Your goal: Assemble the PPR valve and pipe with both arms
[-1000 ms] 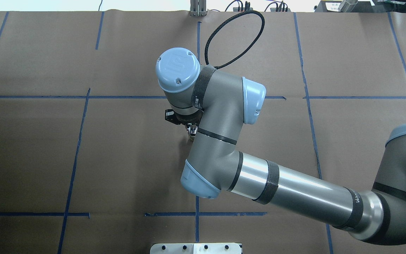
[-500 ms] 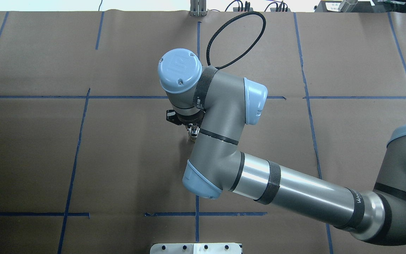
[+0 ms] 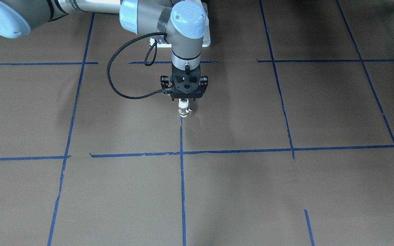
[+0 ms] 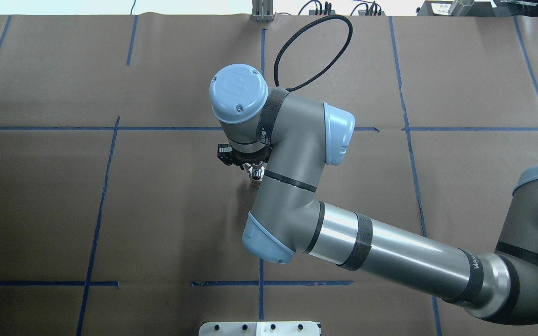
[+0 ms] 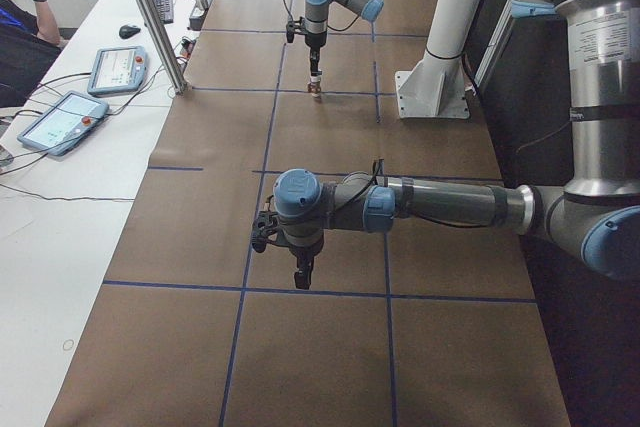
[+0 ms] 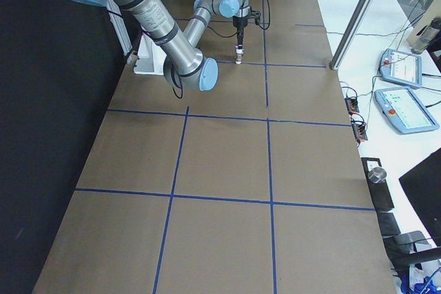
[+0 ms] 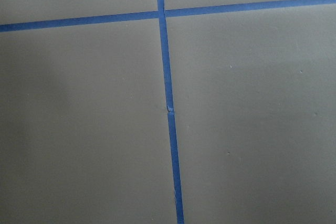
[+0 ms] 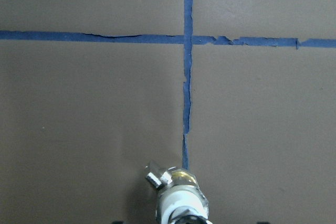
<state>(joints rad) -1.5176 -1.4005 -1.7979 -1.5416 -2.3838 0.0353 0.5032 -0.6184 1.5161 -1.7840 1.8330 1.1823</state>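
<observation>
My right gripper (image 3: 183, 101) points straight down at the table's middle and is opening to release the top white end of the PPR valve (image 3: 183, 110). The valve is upright, its brass middle and small side stub (image 8: 155, 174) below the fingers. Its lower end is at or just above the brown table cover; I cannot tell which. The valve also shows in the overhead view (image 4: 255, 175) and the right wrist view (image 8: 181, 199). My left gripper (image 5: 300, 275) points down over bare table far from the valve; I cannot tell whether it is open. The chrome bent pipe shows in no view.
Blue tape lines (image 3: 182, 153) cross the brown cover. A white base plate (image 4: 259, 328) sits at the robot's edge. The right arm's black cable (image 4: 313, 51) loops beyond the wrist. A metal post (image 5: 150, 17) and tablets (image 5: 60, 119) stand on the operators' side.
The right wrist has risen a little. The valve is being released at the same spot.
</observation>
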